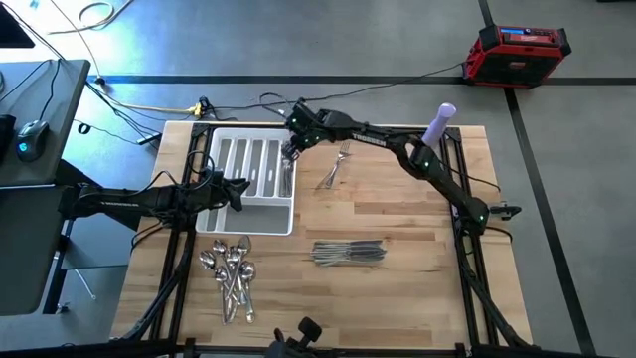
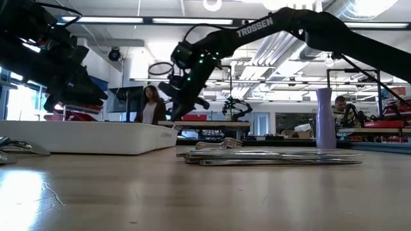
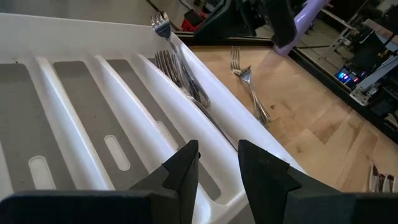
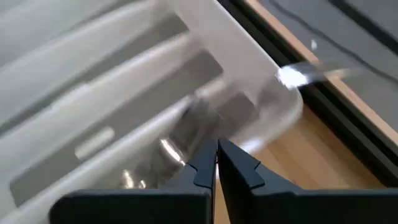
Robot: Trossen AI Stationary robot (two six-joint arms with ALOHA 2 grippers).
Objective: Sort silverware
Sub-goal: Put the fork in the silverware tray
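Observation:
The white tray (image 1: 221, 221) lies at the table's left. Forks (image 3: 186, 81) lie in its rightmost long compartment. One fork's tines (image 3: 161, 25) stick up over the tray's far rim. My right gripper (image 1: 291, 151) is shut and hangs over that compartment's far end (image 4: 214, 155), with nothing visible between its fingers. My left gripper (image 3: 219, 171) reaches in over the tray's near part, part open and empty. Two forks (image 1: 336, 164) lie on the wood right of the tray. Knives (image 1: 348, 254) and spoons (image 1: 231, 273) lie in piles near the front. My left gripper has both fingers in the air above the tray (image 3: 219, 146), left of the fork compartment. It comes in slanting down from the table's left. The tray lies flat on the table. The fingertips touch nothing.
A purple vase (image 1: 440, 124) stands at the table's far right. Bare wood lies between the two forks and the knives. A person (image 2: 152, 106) stands in the room beyond the table. A red case (image 1: 519, 52) sits on the floor.

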